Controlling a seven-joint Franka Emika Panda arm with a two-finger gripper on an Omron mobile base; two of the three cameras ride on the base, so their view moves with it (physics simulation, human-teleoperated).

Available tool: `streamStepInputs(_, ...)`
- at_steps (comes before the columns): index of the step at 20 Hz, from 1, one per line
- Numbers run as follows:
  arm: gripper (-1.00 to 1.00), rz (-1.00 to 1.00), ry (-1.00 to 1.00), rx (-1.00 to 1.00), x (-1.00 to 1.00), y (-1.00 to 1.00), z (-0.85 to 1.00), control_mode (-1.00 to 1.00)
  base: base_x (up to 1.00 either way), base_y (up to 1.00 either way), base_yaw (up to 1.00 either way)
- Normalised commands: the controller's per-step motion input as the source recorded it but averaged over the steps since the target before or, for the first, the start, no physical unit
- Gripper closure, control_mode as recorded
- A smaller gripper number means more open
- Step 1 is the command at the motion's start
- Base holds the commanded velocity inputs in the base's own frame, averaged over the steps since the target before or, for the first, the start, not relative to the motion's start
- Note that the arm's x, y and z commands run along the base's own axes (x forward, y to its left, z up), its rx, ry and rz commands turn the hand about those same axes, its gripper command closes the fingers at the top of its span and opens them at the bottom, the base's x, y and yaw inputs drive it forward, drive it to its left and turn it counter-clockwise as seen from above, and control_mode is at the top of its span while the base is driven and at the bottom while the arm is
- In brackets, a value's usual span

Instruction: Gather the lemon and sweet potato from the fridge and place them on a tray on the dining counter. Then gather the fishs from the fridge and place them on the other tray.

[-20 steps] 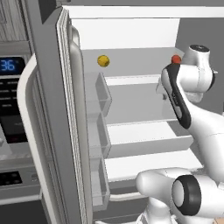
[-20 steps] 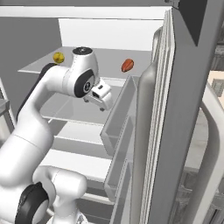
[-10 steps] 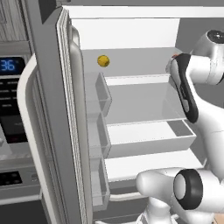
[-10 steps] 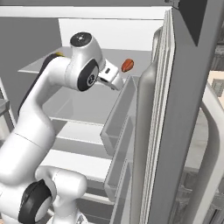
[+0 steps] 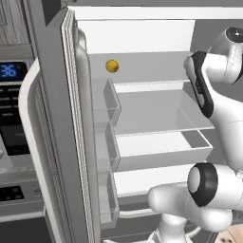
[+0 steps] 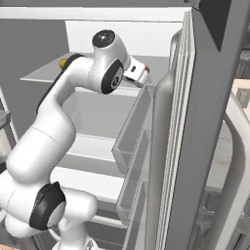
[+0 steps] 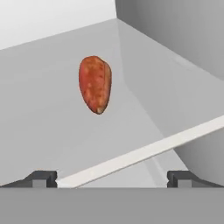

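Fridge (image 5: 71,142) interior, doors swung wide, white shelves and door bins on both sides. Upper shelf (image 5: 156,71) carries both vegetables of the first load.

Lemon (image 5: 112,66) sits toward the left end of that shelf, near the left door bins, well apart from the arm.

Sweet potato (image 7: 95,84) lies on the same shelf toward the right rear corner, near the side wall. In the right base view it shows as an orange sliver (image 6: 145,69) just past the hand.

Gripper (image 7: 112,177): jaws spread to full width, nothing between them. Fingertips (image 7: 41,178) are level with the shelf's front lip.

Key relation: the tuber lies ahead of the gripper, slightly left of its centreline in the hand view, not yet between the fingers. Its long axis runs roughly along the approach line, tapered end nearest the hand, so the jaws would close across its narrow width.

Judgement: reach phase for the sweet potato; nothing gathered yet. A short advance with a small leftward correction seems needed before closing.
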Motion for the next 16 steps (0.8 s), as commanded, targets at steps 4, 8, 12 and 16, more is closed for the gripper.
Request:
streamStepInputs(4,-1.0,0.0,0.02,-0.06,0.48,-0.04,0.03,-1.0,0.0,0.0,0.0)
streamStepInputs(8,-1.0,0.0,0.1,-0.06,0.53,-0.04,-0.01,-1.0,0.0,0.0,0.0)
streamStepInputs(12,-1.0,0.0,0.13,-0.01,0.48,-0.21,-0.06,-1.0,0.0,0.0,0.0)
streamStepInputs(16,-1.0,0.0,0.08,0.0,0.4,-0.25,-0.03,-1.0,0.0,0.0,0.0)
